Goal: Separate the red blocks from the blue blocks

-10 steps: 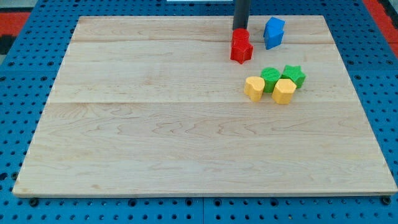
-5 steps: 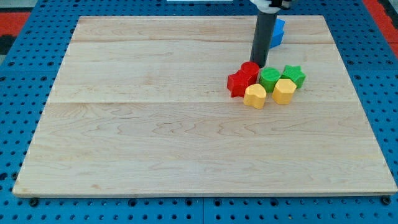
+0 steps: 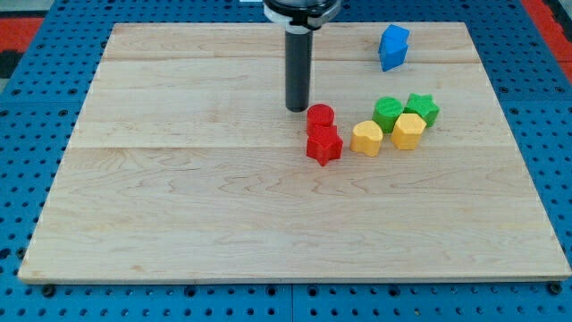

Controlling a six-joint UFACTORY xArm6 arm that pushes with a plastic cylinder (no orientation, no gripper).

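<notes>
Two red blocks sit touching near the board's middle right: a red cylinder (image 3: pixel 320 117) and, just below it, a red star-shaped block (image 3: pixel 323 146). Two blue blocks stand touching near the view's top right. My tip (image 3: pixel 296 108) is just to the upper left of the red cylinder, close to it but with a small gap showing.
To the right of the red blocks lie a yellow block (image 3: pixel 365 138), a second yellow block (image 3: pixel 407 131), a green block (image 3: pixel 388 114) and a green star (image 3: pixel 422 108), clustered together. The wooden board (image 3: pixel 179 206) lies on a blue pegboard surface.
The red blocks have moved down and left, from beside the blue blocks to left of the yellow and green cluster. My tip has swung left and now stands upper left of the red cylinder.
</notes>
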